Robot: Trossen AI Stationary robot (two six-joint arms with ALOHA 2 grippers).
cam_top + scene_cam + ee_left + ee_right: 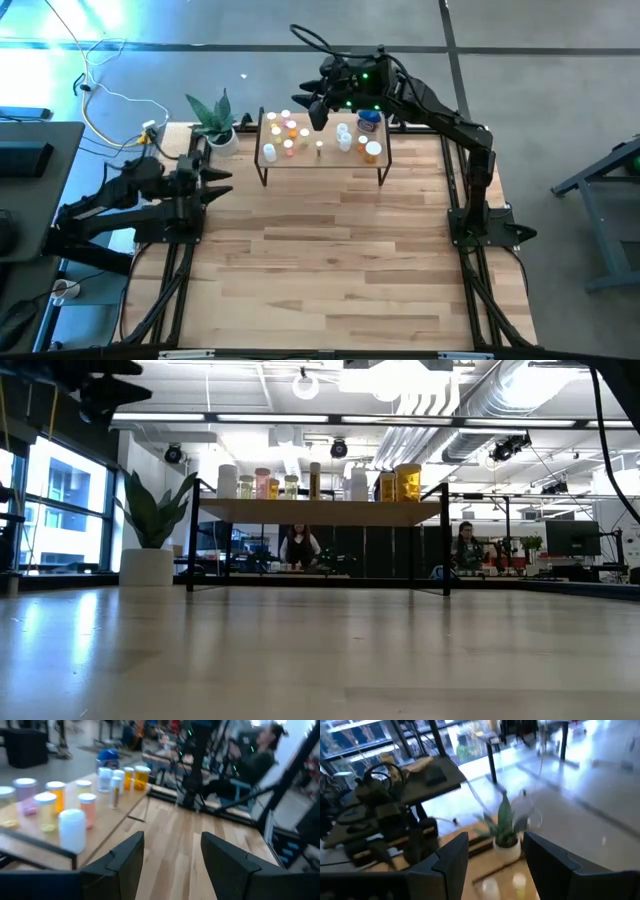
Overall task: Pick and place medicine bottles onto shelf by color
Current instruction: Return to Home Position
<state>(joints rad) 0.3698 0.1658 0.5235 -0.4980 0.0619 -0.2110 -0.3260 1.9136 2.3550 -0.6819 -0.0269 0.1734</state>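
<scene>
Blue bottle [107, 756] partly hidden behind white-capped bottles [105, 778], labels illegible.

Light-wood shelf [330, 160] (black legs), 1 blue bottle [368, 120], orange bottles [407, 482], white pot [146, 567]

White-capped, amber and blue medicine bottles [407, 482] stand upright in clusters on the black-legged light-wood shelf [320, 511].

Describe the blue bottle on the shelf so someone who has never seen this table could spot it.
Find the small wooden shelf on black legs beside the potted plant, crowded with pill bottles. At its end away from the plant stands the blue bottle, the only blue one and wider than the white and orange ones around it.
</scene>
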